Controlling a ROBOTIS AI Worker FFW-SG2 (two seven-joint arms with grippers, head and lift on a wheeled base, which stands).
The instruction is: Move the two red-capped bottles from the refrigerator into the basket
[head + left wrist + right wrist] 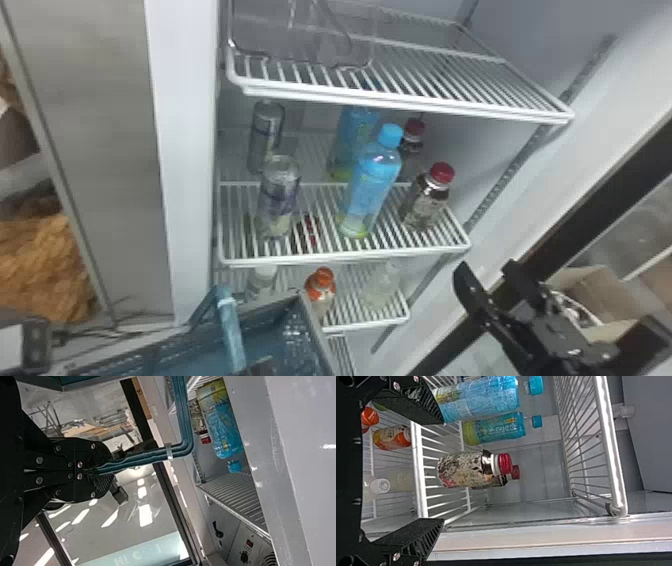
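Outside the refrigerator, right of its shelves, is my right gripper [492, 280]. Two dark red-capped bottles stand upright on the middle shelf's right side: the front one [425, 200] near the edge, the rear one [412, 145] partly hidden behind it. In the right wrist view my right gripper [441, 471] is open, with the front bottle [464, 469] beyond the gap and the rear bottle's cap [515, 472] behind. The blue basket [316, 330] is below the shelves, its contents mostly out of sight. My left gripper [93, 471] is shut on the basket handle [184, 419].
Two blue-capped bottles [372, 185] stand left of the red-capped ones, with two cans [277, 200] farther left. The wire shelf [410, 100] above bears a clear container. An orange-capped bottle [320, 287] stands on the lower shelf. Refrigerator walls [190, 150] flank the shelves.
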